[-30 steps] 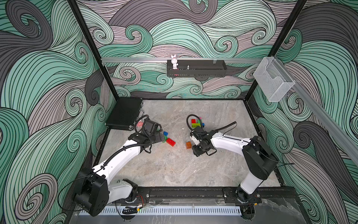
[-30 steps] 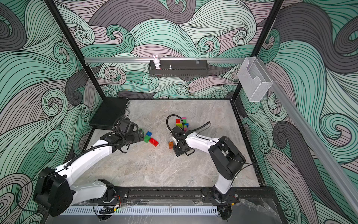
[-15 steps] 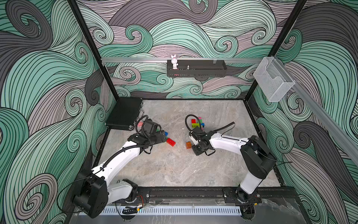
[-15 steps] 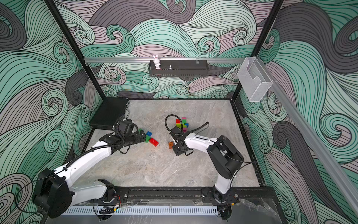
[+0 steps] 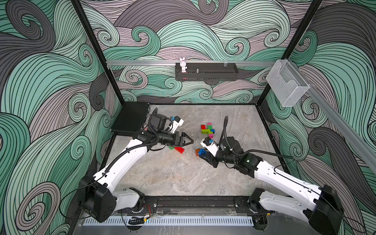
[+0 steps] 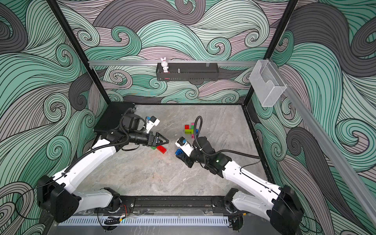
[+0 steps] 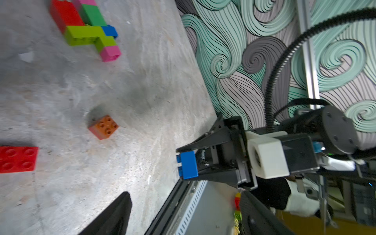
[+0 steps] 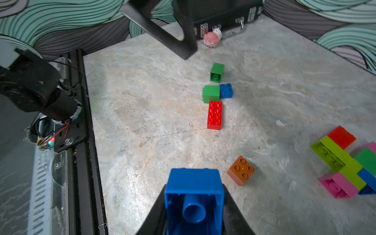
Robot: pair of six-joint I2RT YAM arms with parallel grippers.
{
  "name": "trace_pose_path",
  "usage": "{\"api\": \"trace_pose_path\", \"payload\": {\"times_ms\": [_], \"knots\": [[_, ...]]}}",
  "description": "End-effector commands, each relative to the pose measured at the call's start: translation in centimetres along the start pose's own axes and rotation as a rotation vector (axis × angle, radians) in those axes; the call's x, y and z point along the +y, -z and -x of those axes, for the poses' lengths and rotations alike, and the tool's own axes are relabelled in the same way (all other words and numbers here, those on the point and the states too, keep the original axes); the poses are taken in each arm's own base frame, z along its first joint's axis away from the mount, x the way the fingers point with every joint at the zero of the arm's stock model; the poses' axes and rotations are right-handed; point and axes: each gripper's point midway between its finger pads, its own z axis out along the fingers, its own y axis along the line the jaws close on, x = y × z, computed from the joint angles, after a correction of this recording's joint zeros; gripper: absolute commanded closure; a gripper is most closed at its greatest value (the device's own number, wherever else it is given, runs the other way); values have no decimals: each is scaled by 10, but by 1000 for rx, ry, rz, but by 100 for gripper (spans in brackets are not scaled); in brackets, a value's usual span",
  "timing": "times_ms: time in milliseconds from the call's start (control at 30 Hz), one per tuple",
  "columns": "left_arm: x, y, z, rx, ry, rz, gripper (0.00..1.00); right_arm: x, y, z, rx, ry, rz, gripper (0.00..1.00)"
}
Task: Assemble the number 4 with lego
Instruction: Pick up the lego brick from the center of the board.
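My right gripper (image 8: 194, 205) is shut on a blue lego brick (image 8: 193, 199), held well above the table with its hollow underside facing the wrist camera; the brick also shows in a top view (image 5: 201, 151) and in the left wrist view (image 7: 188, 165). An orange brick (image 8: 241, 169) lies on the table below it. My left gripper (image 5: 189, 141) hangs open and empty over a red brick (image 5: 179, 150) and green bricks (image 8: 211, 93). A joined cluster of red, lime, green, blue and pink lego (image 5: 208, 130) lies behind the right gripper.
A black case (image 5: 130, 119) lies at the back left, with a pink-and-white toy (image 8: 211, 38) at its latches. On the back wall a black shelf (image 5: 205, 74) carries a bunny figure (image 5: 183, 65). A clear bin (image 5: 286, 83) hangs on the right wall. A black rail (image 5: 193, 201) runs along the table's front.
The right jaws have narrowed onto the blue brick. My left gripper has swung right, toward the centre, and now stands over the red brick.
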Motion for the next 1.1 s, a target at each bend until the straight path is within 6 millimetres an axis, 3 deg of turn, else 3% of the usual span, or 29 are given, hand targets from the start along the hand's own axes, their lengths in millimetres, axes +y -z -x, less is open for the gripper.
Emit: {"api": "trace_pose_path", "payload": {"times_ms": [0, 300, 567, 733, 800, 900, 1000, 1067], "knots": [[-28, -5, -16, 100, -31, -120, 16, 14, 3, 25, -103, 128, 67, 70], [-12, -20, -32, 183, -27, -9, 23, 12, -7, 43, -102, 194, 36, 69], [2, -32, -25, 176, 14, 38, 48, 14, -16, 63, -140, 250, 12, 68], [-12, -36, -22, 189, 17, -56, 64, 18, -27, 67, -133, 284, 11, 68], [-3, -44, -25, 219, 50, -56, 75, 18, -31, 69, -132, 288, 12, 68], [2, -46, -29, 252, 62, -42, 99, 18, -33, 71, -135, 281, 9, 68], [23, -44, -30, 254, 62, 86, 100, 14, -33, 67, -121, 266, -11, 62], [57, -36, -31, 235, 56, 291, 100, 10, -28, 56, -80, 249, -34, 44]]}}
